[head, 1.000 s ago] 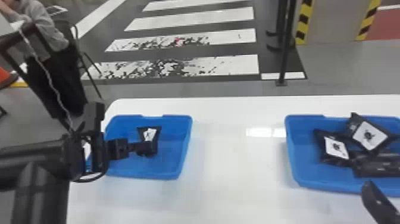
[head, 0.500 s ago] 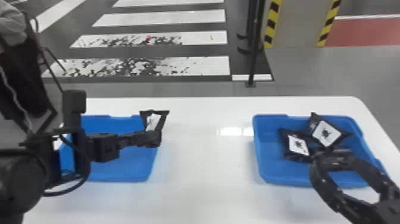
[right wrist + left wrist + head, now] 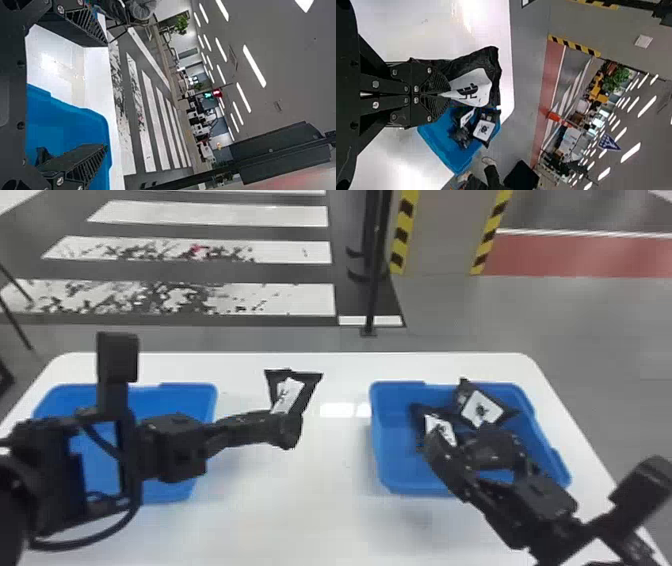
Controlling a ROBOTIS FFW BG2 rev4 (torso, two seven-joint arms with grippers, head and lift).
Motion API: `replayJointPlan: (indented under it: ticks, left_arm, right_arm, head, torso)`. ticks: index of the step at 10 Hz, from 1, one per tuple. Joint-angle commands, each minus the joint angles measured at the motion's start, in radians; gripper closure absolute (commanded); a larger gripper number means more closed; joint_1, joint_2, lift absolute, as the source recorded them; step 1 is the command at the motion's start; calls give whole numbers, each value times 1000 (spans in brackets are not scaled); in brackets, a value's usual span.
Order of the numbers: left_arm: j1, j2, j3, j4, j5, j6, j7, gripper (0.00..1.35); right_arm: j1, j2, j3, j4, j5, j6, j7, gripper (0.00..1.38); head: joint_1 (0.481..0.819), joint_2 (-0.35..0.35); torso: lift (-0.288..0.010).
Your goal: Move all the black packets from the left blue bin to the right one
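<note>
In the head view my left gripper (image 3: 287, 427) is between the bins, right of the left blue bin (image 3: 170, 402), shut on a black packet (image 3: 295, 392) with a white label. The left wrist view shows the left gripper (image 3: 449, 95) pinching this packet (image 3: 472, 87) by one end. My right gripper (image 3: 462, 435) is over the right blue bin (image 3: 382, 455), its fingers spread above black packets, one at the back (image 3: 482, 410) and one beside it (image 3: 440, 427), partly covered. In the right wrist view the right gripper (image 3: 106, 95) is open, nothing between its fingers.
Both bins stand on a white table (image 3: 300, 510), with bare tabletop between them. A dark pole (image 3: 375, 280) rises from the floor behind the table. The left arm spans over the left bin, hiding part of it.
My left gripper has lifted the packet out of the left bin and carried it right. My right arm has come in over the right bin. The head view has swung right.
</note>
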Motion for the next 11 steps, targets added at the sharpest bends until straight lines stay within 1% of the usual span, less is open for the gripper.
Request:
replayJointPlan:
  ticks: [1,2,4,7,8,9,10,11]
  left_arm:
    - [-9,0,-55,-2,30,-2,0,1207]
    - [-17,0,-87,-2,42,-7,0,1208]
    - [-34,0,-134,-2,58,-7,0,1208]
    - [-66,0,-190,10,80,-14,3,1208]
    - [-76,0,-208,15,88,-17,3,1208]
    - [-81,0,-222,25,94,-17,3,1208]
    - [-83,0,-228,28,96,-19,3,1208]
    - [-83,0,-226,28,98,-19,3,1208]
  right_arm:
    - [-52,-23,35,23,-44,12,0,125]
    - [-86,-37,59,40,-76,17,0,125]
    - [-131,-54,107,53,-128,20,0,125]
    - [-185,-71,175,75,-177,27,0,125]
    - [-207,-74,189,94,-187,27,0,188]
    - [-219,-74,191,112,-205,5,0,579]
    - [-224,-74,189,126,-243,0,0,964]
    - [-221,-74,189,126,-247,0,0,1173]
  head:
    - [695,-72]
    - [695,-88]
    - [695,-102]
    - [695,-97]
    - [695,-93]
    - [695,-91]
    - [695,-96]
    - [695,-101]
  torso:
    - [-154]
    - [-154]
    - [-154]
    - [-154]
    - [-154]
    - [-154]
    - [-154]
    - [-154]
